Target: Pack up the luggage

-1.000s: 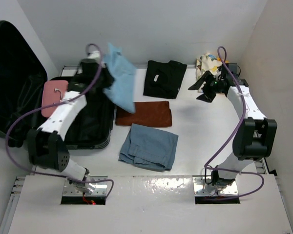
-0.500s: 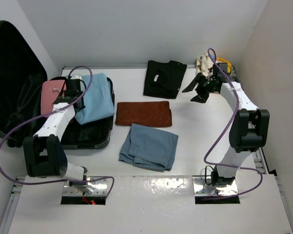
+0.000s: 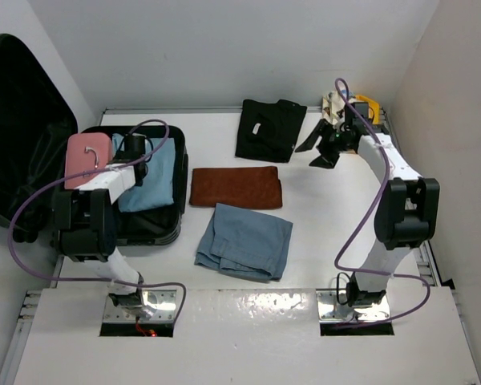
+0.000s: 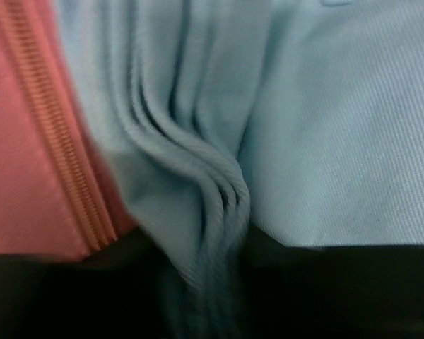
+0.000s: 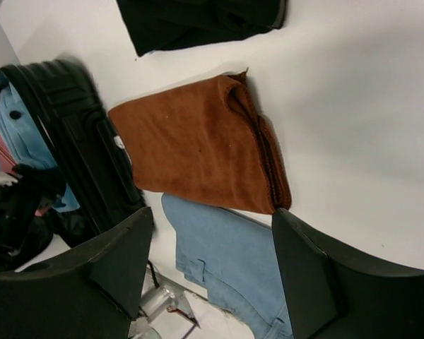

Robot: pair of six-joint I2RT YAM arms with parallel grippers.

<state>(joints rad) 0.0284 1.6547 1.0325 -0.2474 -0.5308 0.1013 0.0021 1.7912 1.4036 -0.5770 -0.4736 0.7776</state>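
**Blue shirt going into the open luggage while the right arm waits at the far corner**

Seen from overhead, the luggage (image 3: 16, 96) is lying open at the 9 o'clock side of the table (image 3: 329, 216). Its lid is leaning up against the left wall, and its ribbed lower half is resting flat on the tabletop. A pink case (image 3: 88, 156) is sitting inside the lower half, toward 9 o'clock. A light blue shirt (image 3: 156, 168) is lying just beside it toward 3 o'clock, touching it.

The left gripper (image 3: 132, 151) is reaching down into the luggage, at the seam between the pink case and the blue shirt. In the left wrist view the blue cloth is bunching into tight pleats that are narrowing between the dark shapes at the bottom edge. The fingers are letting go of a fold of the shirt, though they are too blurred to make out themselves. The zip of the pink case is running down the left side of that view.

The right gripper (image 5: 212, 210) is hovering at about 1 o'clock on the table. Its two fingers are standing well apart with nothing between them. A cream and yellow bundle (image 3: 345, 103) is lying in the corner just behind it.

A black shirt (image 3: 268, 128) is lying folded at 12 o'clock. A brown towel (image 3: 236, 186) is lying at the centre of the table, near the luggage rim. Folded jeans (image 3: 244, 241) are lying just beside the towel at its 6 o'clock side.
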